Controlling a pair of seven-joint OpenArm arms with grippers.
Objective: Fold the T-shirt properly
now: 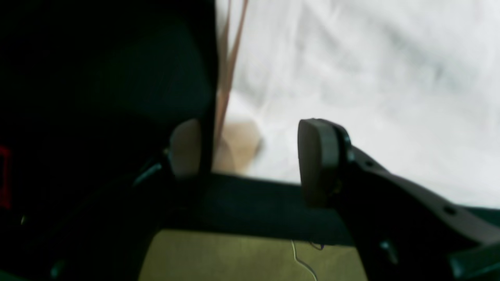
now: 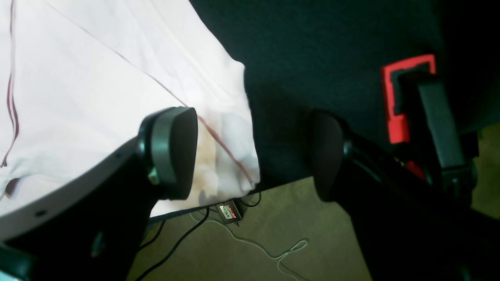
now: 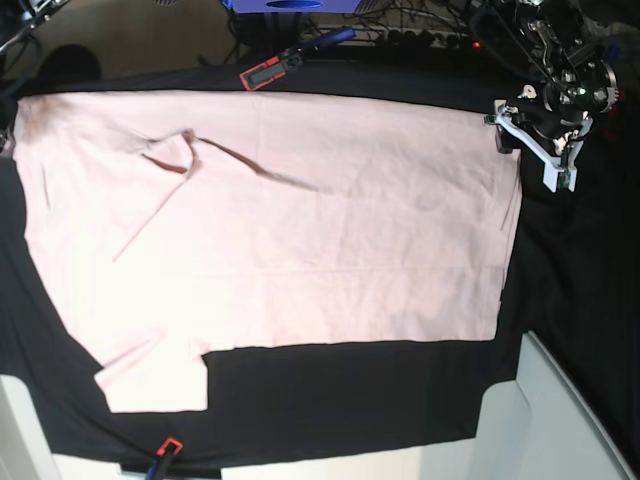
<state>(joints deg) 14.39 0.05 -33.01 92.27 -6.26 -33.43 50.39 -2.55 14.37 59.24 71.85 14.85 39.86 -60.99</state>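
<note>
Overhead, the pale pink T-shirt [image 3: 270, 220] lies spread plain side up across the black-clothed table [image 3: 350, 390], one sleeve at the near left. Only the left hand [image 3: 535, 135] shows there, at the shirt's far right corner. The wrist views add both hands: left hand [image 1: 250, 160] and right hand [image 2: 254, 154] open, holding nothing, each over a shirt edge.

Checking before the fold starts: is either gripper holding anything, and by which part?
Nothing held: left gripper and right gripper are open over the pale pink cotton T-shirt.
</note>
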